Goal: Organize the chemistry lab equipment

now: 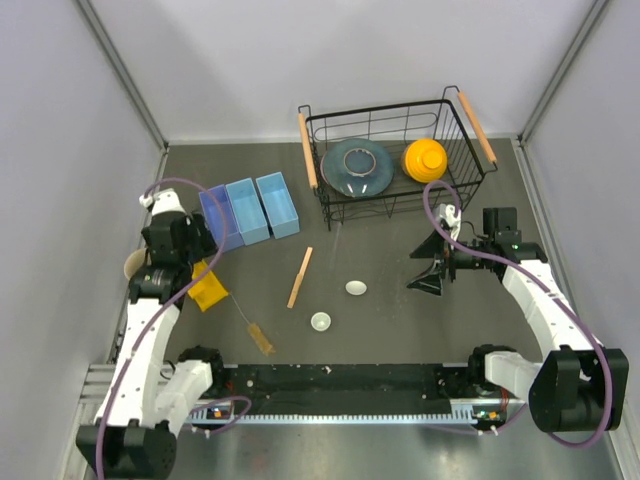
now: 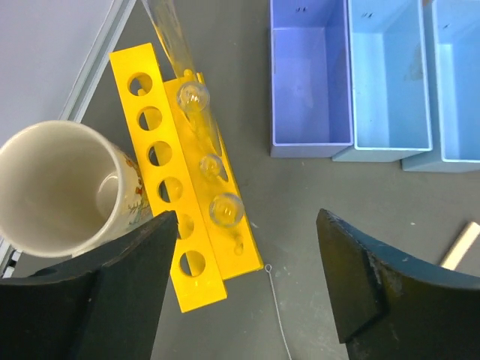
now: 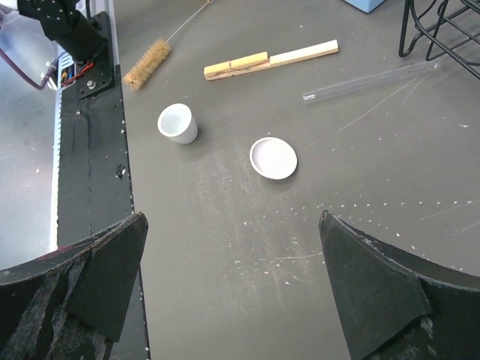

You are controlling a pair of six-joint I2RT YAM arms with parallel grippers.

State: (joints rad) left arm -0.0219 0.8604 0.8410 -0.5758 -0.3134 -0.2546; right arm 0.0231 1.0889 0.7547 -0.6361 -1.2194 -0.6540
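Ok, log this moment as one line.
left claw open, at yellow rack | right claw open, facing flat white dish | nothing held

Right gripper (image 3: 232, 225) hangs over the dark table (image 3: 420, 187) with its jaws spread wide. Just ahead sits a flat white dish (image 3: 273, 157), with a small white cup (image 3: 178, 123) a bit to its left. Further out there's a wooden stick (image 3: 270, 60), a bristle brush (image 3: 148, 65) and a clear tube (image 3: 371, 81) lying near the black wire basket (image 3: 442, 37).

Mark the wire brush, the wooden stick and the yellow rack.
wire brush (image 3: 147, 64): right wrist view, on the amber bristles.
wooden stick (image 3: 270, 59): right wrist view, about mid-length.
yellow rack (image 2: 164, 172): left wrist view, on the top strip between two holes.
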